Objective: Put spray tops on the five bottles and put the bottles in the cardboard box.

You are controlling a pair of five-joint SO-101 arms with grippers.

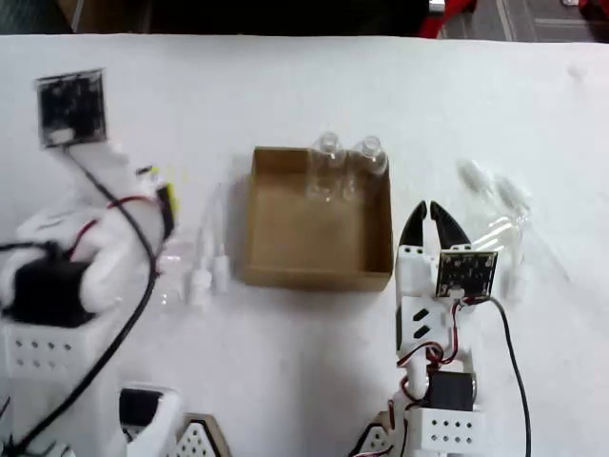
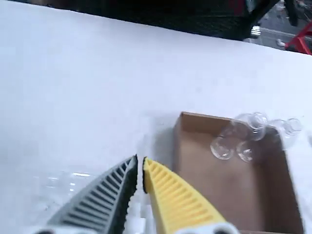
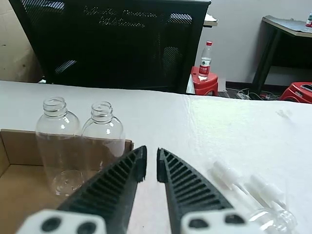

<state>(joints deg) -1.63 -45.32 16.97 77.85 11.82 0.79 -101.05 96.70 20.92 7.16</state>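
Two upright bottles [image 1: 325, 164] are seen side by side inside the cardboard box [image 1: 319, 277], uncapped, against the wall farthest from both hands. The box is set on the white bench [image 1: 285, 86] between the hands: just to the left of the right hand [image 1: 429, 211] and to the right of the left hand [image 2: 140, 165]. The right hand is held low over the bench beside the box's near right corner. Its black jaws are parted by a narrow gap in which nothing is gripped. Ahead of its fingertips and to the left, the two bottles are seen in the right wrist view. Ahead and to the right, loose spray tops [image 3: 227, 173] are laid on the bench, with a lying bottle [image 3: 274, 220] just beside them, nearer the hand. The left hand, one finger grey and one yellow, is pointed across the bench with its jaws drawn together to a hairline and nothing between them. The box is found ahead of it and to its right. A second pair of white tops [image 1: 209, 274] is laid on the bench between this hand and the box. Beside them, on the hand's side, a clear bottle [image 1: 169, 278] is faintly made out, lying flat.
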